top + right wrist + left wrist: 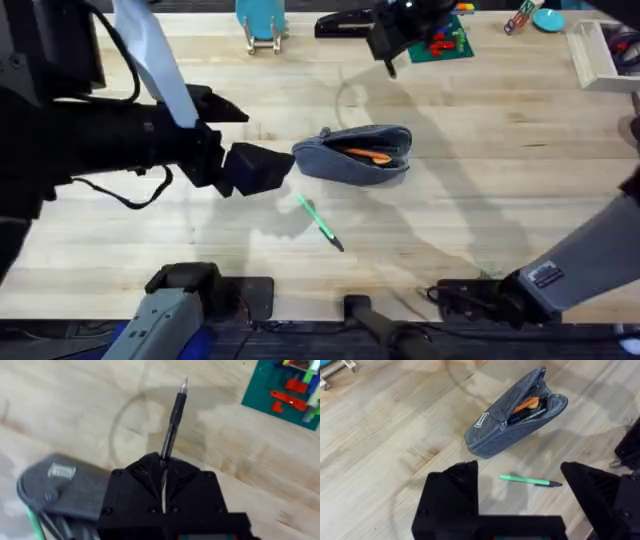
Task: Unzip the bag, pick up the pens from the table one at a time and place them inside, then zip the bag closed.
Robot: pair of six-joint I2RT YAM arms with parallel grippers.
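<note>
The blue-grey bag [355,155] lies unzipped at the middle of the table [480,150], orange showing inside its mouth; in the left wrist view the bag [512,422] gapes the same way. A light green pen [320,222] rests on the wood just in front of it. My left gripper [240,138] hovers to the bag's left, open and holding nothing, with the green pen [530,480] seen on the table between its fingers [452,497]. My right gripper [162,467] is shut on the black pen [175,415], raised over the far side behind the bag [55,485]. Overhead, that gripper [392,35] holds the pen [390,66].
A black stapler [345,22], a blue stand [262,25] and a green board [440,45] with coloured pieces line the far edge. A white tray [600,55] sits at the far right. Bare wood lies right of the bag.
</note>
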